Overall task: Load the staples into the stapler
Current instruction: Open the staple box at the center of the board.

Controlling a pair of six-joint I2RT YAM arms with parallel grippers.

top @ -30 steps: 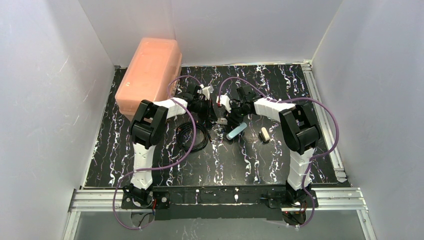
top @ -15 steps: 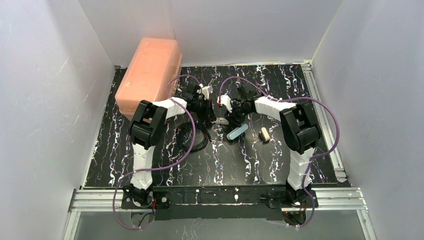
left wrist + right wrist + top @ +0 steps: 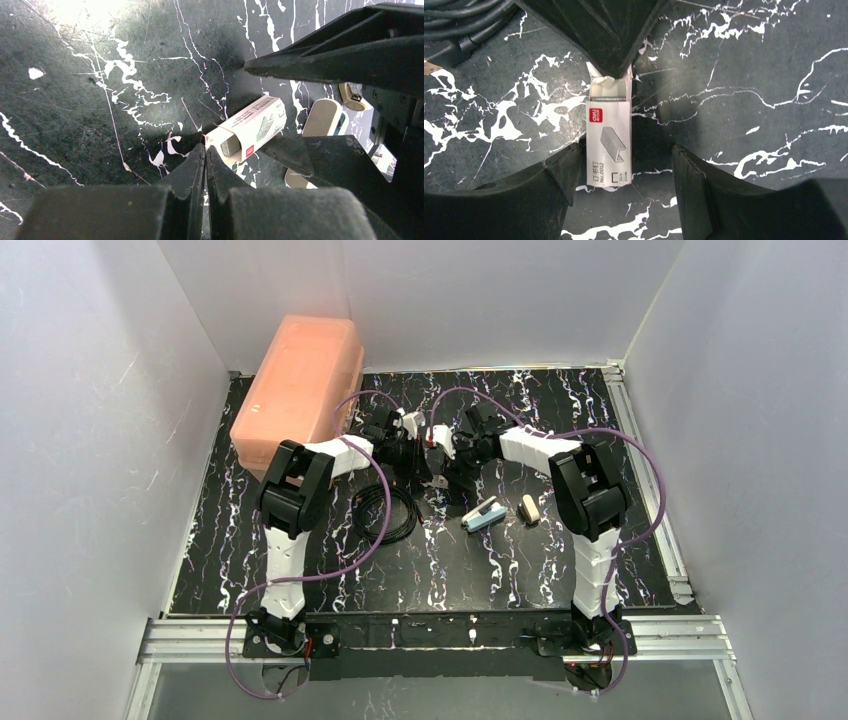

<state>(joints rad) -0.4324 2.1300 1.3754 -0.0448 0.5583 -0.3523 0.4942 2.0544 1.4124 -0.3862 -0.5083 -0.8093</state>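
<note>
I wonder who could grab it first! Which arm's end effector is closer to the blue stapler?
Right. The right end effector, open, straddles the staple box just beyond the stapler. The left end effector, shut, is at the box's other end, farther off.

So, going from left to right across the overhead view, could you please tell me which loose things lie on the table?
pink plastic box → coiled black cable → stapler → small pale block

The staples box (image 3: 608,142) is matt printed card, the tabletop (image 3: 749,60) glossy scratched marble-look, the stapler (image 3: 487,515) plastic
</note>
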